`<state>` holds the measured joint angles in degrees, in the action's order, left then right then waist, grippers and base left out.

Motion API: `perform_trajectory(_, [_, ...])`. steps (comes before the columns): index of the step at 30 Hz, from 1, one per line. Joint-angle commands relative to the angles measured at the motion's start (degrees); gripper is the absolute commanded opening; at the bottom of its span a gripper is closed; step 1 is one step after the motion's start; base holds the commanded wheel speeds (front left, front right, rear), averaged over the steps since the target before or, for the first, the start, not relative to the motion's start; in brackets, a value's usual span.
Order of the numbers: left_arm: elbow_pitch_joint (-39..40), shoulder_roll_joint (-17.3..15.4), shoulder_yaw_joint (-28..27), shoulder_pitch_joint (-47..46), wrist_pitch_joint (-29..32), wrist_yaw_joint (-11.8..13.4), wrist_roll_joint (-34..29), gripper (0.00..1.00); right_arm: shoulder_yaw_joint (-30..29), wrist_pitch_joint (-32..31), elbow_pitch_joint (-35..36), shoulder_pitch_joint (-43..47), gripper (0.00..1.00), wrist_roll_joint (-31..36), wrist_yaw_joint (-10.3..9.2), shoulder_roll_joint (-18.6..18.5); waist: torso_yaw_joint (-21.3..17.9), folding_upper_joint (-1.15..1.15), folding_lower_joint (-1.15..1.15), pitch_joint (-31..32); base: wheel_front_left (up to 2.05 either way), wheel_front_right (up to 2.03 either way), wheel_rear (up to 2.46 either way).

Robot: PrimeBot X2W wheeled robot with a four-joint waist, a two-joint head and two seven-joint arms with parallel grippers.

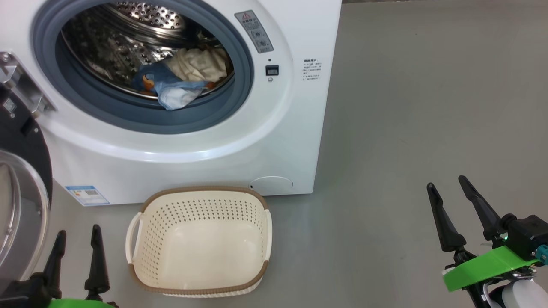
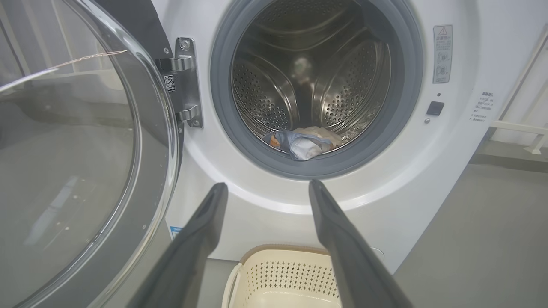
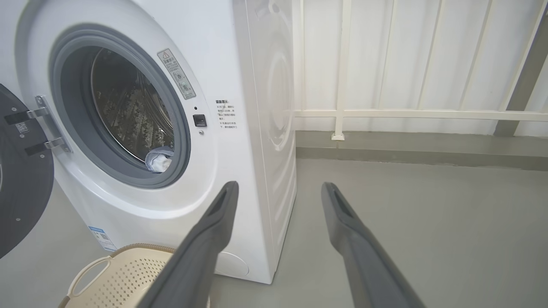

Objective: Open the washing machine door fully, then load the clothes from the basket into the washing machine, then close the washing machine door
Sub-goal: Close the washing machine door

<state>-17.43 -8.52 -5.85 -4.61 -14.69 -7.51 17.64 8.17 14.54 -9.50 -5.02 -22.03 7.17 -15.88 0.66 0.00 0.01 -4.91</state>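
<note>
Left tool and right tool gape wide, seemingly empty.

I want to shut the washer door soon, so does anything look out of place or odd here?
One thing: a pale fold of the clothes droops over the drum's front edge onto the blue-grey gasket, so the door might pinch it. The basket sits upright and empty; nothing spilled.
</note>
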Motion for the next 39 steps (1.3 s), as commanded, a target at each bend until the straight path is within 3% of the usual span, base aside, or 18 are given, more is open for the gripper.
perform_trajectory(1, [1.7,-1.4,-2.1,-0.6,-0.3,0.0,-0.6,1.0,0.6,0.5,1.5,0.5,1.0,-0.5,0.32,-0.9,0.0,0.0,-0.01,0.0,-1.23,1.23,0.0])
perform_trajectory(10, [3.0,-1.7,-1.5,-0.2,-0.3,0.0,0.0,1.0,0.6,0.5,1.6,0.4,1.0,-0.5,0.32,-0.9,0.1,0.0,-0.01,-0.3,-0.87,0.87,0.0])
perform_trajectory(25, [2.9,-1.5,-0.6,0.0,-0.3,0.0,0.3,1.0,0.5,0.5,1.4,0.3,1.0,-0.5,0.32,-0.9,0.7,0.0,-0.01,-0.3,-0.02,0.02,0.0])
perform_trajectory(39, [4.0,0.5,-2.5,0.6,-0.3,0.0,0.4,1.0,3.7,0.5,2.2,-1.3,1.0,-0.3,0.32,-1.6,6.0,0.0,-0.01,-1.4,0.0,0.0,0.0])
